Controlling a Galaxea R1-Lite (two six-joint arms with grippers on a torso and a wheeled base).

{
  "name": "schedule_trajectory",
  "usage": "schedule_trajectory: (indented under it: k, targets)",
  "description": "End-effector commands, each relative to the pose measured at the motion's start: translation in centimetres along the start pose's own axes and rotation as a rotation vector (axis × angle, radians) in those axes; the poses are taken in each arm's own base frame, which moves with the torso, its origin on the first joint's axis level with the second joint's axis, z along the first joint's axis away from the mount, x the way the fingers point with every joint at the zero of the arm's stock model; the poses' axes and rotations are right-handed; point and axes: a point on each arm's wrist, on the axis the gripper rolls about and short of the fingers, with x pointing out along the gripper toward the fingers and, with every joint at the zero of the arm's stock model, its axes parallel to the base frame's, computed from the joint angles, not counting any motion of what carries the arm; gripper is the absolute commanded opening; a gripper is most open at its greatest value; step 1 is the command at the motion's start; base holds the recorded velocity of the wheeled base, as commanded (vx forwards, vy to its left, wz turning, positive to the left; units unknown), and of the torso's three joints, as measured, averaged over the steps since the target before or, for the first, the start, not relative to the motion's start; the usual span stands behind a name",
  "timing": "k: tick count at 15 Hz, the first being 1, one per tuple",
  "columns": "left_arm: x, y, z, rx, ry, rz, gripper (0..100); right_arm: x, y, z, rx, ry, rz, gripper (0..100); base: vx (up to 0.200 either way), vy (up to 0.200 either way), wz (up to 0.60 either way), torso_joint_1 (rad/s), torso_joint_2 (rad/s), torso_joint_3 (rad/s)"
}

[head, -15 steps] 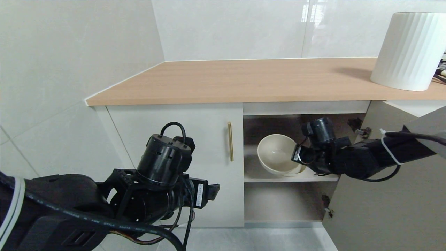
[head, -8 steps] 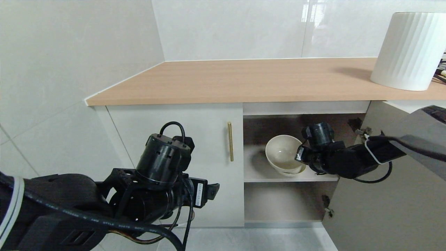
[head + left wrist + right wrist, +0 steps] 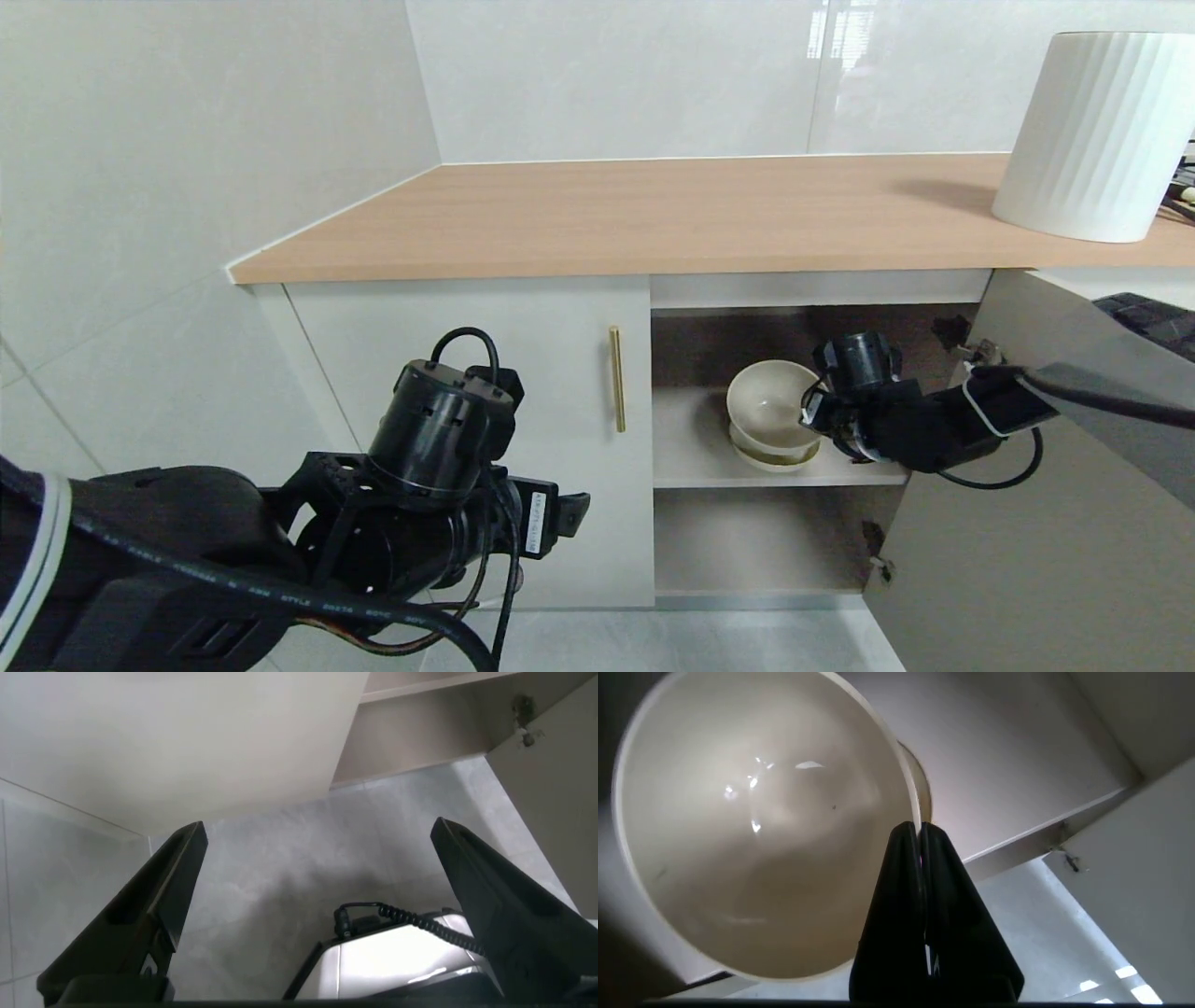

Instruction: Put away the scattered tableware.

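Observation:
A cream bowl (image 3: 767,404) is tilted inside the open cabinet, just above another piece of cream tableware (image 3: 771,457) that lies on the middle shelf (image 3: 691,448). My right gripper (image 3: 810,411) is shut on the bowl's rim; in the right wrist view the bowl (image 3: 757,821) has its rim pinched between the fingers (image 3: 920,873). My left gripper (image 3: 318,849) is low in front of the shut left cabinet door (image 3: 485,373), open with nothing between its fingers, over the grey floor.
The right cabinet door (image 3: 1036,485) stands open beside my right arm. A gold handle (image 3: 616,378) runs down the left door. A white ribbed container (image 3: 1097,131) stands on the wooden countertop (image 3: 653,215) at the right. The lower shelf space (image 3: 756,541) is bare.
My right gripper has carried the bowl deeper into the cabinet and to the right, lowering it onto the tableware on the shelf. The left arm has not moved.

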Motion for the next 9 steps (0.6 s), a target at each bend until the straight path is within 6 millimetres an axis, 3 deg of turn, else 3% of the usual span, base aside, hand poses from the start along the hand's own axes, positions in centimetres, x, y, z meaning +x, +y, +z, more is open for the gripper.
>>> schedule_trajectory:
  k: [1,9]
  targets:
    - [0.05,0.00,-0.02,0.000,0.001,0.001,100,0.91,-0.14,-0.81,-0.009,0.016,-0.013,0,0.000,0.000,0.00,0.000,0.00,0.000]
    - [0.05,0.00,-0.02,0.000,0.001,0.001,100,1.88,-0.15,-1.29,-0.011,0.017,-0.026,0,0.000,0.000,0.00,0.000,0.00,0.000]
